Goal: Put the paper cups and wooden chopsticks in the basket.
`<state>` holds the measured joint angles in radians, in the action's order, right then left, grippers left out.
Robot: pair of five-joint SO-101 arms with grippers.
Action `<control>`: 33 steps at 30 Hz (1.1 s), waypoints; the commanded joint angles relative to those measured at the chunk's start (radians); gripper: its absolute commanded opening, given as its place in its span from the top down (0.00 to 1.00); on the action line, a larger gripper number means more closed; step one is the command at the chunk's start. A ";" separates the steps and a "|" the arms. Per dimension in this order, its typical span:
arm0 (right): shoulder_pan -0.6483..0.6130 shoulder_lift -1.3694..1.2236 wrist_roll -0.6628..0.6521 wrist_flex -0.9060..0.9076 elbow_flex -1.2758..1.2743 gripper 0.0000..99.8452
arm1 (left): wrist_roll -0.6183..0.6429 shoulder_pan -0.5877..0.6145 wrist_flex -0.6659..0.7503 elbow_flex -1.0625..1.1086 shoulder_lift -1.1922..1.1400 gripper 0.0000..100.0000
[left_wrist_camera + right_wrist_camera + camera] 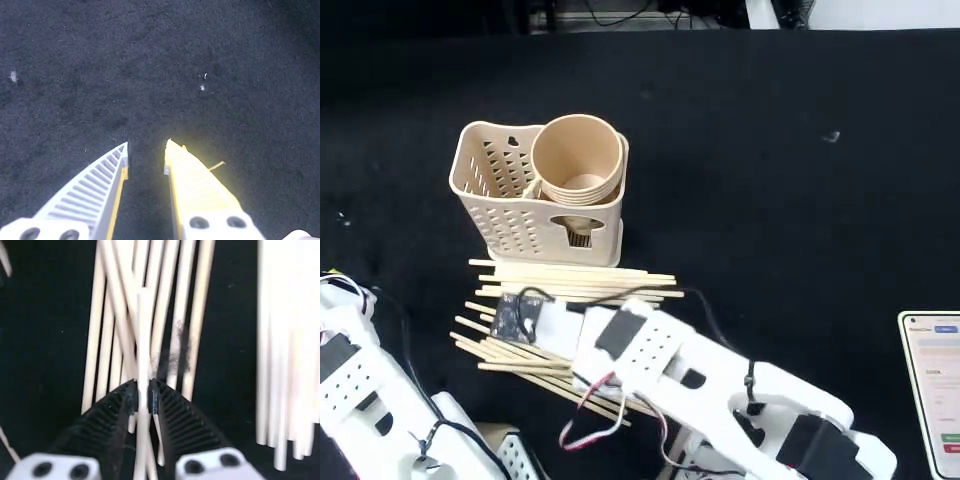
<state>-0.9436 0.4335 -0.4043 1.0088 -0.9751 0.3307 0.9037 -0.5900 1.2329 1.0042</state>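
Tan paper cups [578,160] sit stacked in the beige slotted plastic basket [505,225], upper left; pale wooden chopsticks [570,272] lie outside, right gripper [142,388] pinching one, left gripper [146,150] narrowly parted, empty.

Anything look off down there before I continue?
Nothing spilled or broken. The near chopsticks lie fanned and crossed, unlike the tidy bundle beside the basket. The right gripper is shut on one stick from the messy pile.

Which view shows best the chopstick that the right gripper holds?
The right wrist view: the chopstick lies pinched between the right gripper's fingers, clear against the other chopsticks. In the high view the right arm covers the grip, so that chopstick cannot be told from the others. The left wrist view faces black cloth.
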 commanded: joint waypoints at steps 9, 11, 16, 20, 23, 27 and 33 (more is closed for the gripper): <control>0.046 0.196 -0.005 0.106 0.143 0.99 | 0.003 -0.001 0.017 -0.025 0.015 0.87; 0.041 0.180 -0.005 0.034 0.102 0.99 | 0.003 -0.001 0.017 -0.025 0.015 0.87; 0.006 0.042 0.005 -0.149 0.065 0.99 | 0.003 -0.001 0.017 -0.024 0.015 0.87; -0.057 -0.054 0.006 -0.086 0.104 0.89 | 0.003 -0.001 0.017 -0.025 0.015 0.87; -0.058 -0.068 0.006 -0.057 0.114 0.83 | 0.003 -0.001 0.017 -0.025 0.015 0.87; -0.052 -0.074 -0.002 -0.080 0.088 0.83 | 0.003 -0.001 0.017 -0.025 0.015 0.87; -0.052 -0.074 -0.002 -0.158 0.033 0.83 | 0.003 -0.001 0.017 -0.025 0.015 0.87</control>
<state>-0.9897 0.3598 -0.4028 0.8861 -0.9398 0.3307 0.9037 -0.5900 1.2329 1.0042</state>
